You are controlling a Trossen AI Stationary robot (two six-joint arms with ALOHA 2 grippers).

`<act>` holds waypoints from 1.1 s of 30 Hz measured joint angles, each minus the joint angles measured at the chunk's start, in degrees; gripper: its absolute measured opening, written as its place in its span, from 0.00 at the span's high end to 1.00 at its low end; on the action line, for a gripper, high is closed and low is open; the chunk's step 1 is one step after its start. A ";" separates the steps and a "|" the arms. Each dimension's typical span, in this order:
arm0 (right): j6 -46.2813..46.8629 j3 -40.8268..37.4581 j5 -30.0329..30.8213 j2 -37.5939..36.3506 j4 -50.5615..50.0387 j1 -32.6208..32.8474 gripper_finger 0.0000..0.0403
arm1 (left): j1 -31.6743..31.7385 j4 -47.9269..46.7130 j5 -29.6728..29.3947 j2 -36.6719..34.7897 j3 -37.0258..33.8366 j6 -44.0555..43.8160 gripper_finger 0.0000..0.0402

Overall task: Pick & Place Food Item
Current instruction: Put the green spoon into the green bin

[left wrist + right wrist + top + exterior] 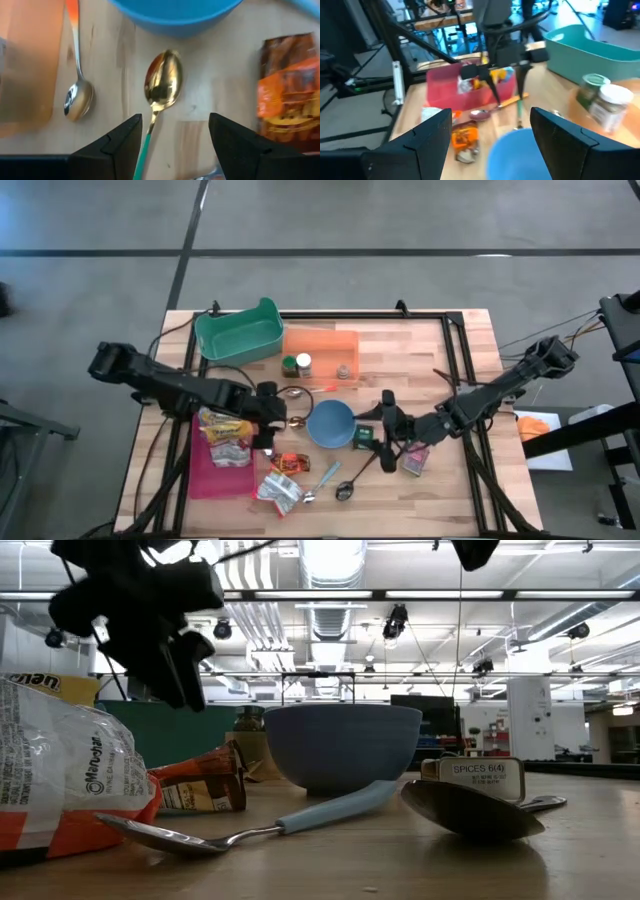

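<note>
Looks like the picking step: no food grabbed yet.

Left gripper [268, 420]: up over the table, between the pink tray [205, 480] and the blue bowl [330, 424]. Fingers wide apart, nothing in them. Right under it, a gold spoon [162, 85] with a green handle, not food.

Right gripper [385, 420]: waiting on the other side of the bowl. Fingers apart too, holding nothing.

Closest loose food, at a guess: the orange wrapper [290, 463], lying on the wood just beside the pink tray and near the left gripper. No way to tell for sure which food is meant.

Next move, most likely: slide the left gripper off the spoon and over the wrapper, go down with fingers open, then pinch. Light and puffed up, so needs a low, careful grab. Spoons close by, so easy to bump.

Counting:
- One bowl.
- Four spoons: the gold one, one with an orange handle [77, 97], one with a blue handle [325, 477], one dark [348, 488].
- Two jars [296, 365], side by side at the orange tray [320, 345].
- One green bin [240, 340].
- Snack bags [225, 430] on the pink tray, hard to count.
- One silver packet [280, 492].
- One pink box [415, 461] and one small green box [362, 436] near the right gripper.
</note>
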 joint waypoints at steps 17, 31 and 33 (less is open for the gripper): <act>2.05 -14.09 -0.51 -11.85 6.02 -2.00 0.34 | 4.30 -0.74 1.42 9.84 1.13 5.71 0.42; 1.97 -14.49 -0.50 -11.61 6.21 -2.00 0.34 | 4.91 -2.73 1.95 17.12 3.88 10.14 0.48; 1.99 -14.49 -0.50 -11.61 6.19 -2.00 0.34 | 4.94 -2.78 2.42 17.12 3.79 10.13 0.54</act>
